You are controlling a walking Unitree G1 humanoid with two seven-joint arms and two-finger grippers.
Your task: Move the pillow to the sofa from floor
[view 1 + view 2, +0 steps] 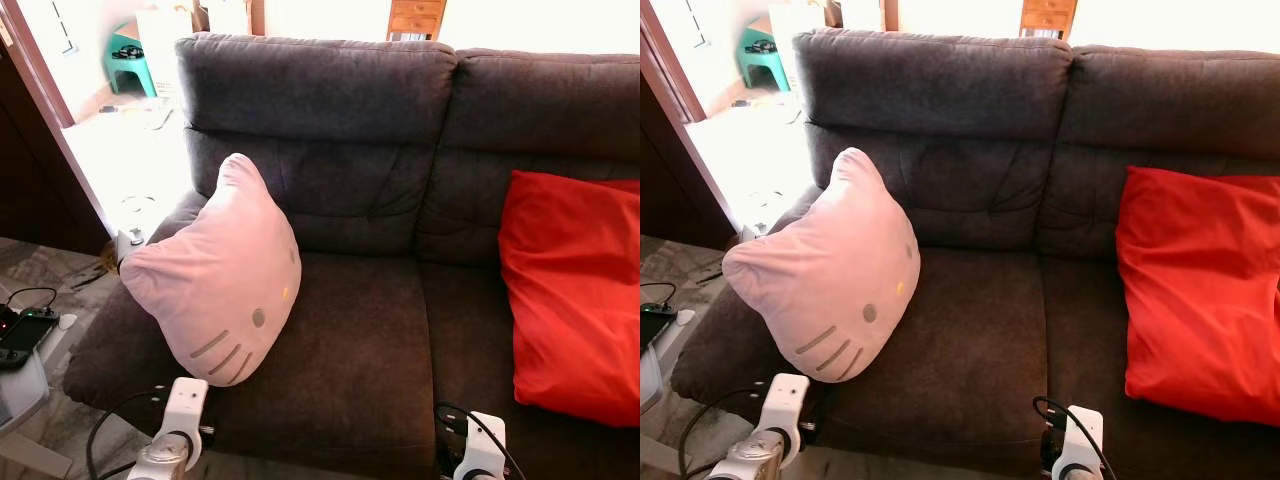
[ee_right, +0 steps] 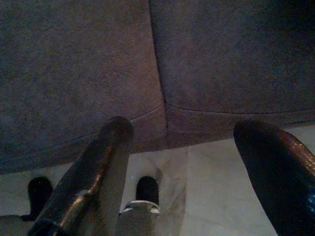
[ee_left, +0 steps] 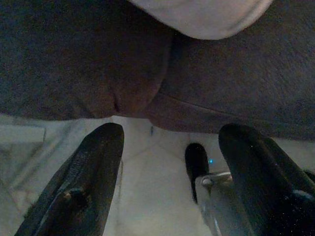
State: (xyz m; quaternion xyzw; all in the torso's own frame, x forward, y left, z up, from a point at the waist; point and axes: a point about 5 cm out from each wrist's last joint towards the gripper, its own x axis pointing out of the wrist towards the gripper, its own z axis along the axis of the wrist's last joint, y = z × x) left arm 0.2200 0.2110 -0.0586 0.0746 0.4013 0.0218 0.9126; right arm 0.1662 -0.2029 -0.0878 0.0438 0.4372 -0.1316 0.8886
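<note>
Pillow [image 1: 215,285]: pink, propped on sofa [image 1: 350,340] seat against left armrest. Red cushion [image 1: 575,295]: right seat. Left gripper [image 3: 170,167]: fingers spread, empty, below seat front. Right gripper [image 2: 197,162]: fingers spread, empty, likewise.

pillow [image 1: 215,285]: was pale pink, grey whisker stripes, grey eye, yellow nose
sofa [image 1: 360,150]: was dark grey
cushion [image 1: 575,290]: was red
stool [image 1: 128,62]: was teal

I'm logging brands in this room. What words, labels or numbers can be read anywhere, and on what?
None can be read.
The pink pillow on the sofa bears only a stitched cat face, no lettering.
The red pillow is plain.
</note>
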